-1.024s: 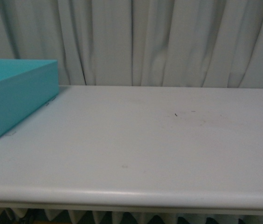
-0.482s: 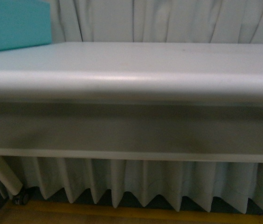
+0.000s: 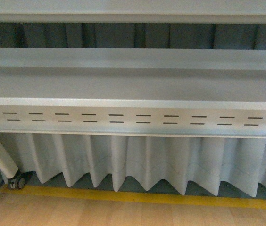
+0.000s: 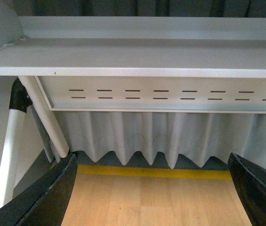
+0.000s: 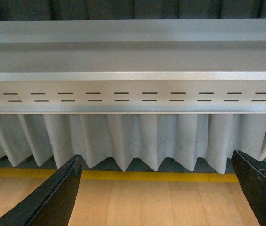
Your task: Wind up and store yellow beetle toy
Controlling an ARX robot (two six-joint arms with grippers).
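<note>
Presently, the yellow beetle toy appears in no view. Left gripper (image 4: 152, 188) and right gripper (image 5: 156, 188) — both spread wide, holding nothing — face a slotted grey shelf rail (image 3: 133, 120), pleated curtain (image 3: 142, 162) and wooden floor (image 3: 100, 214).
</note>
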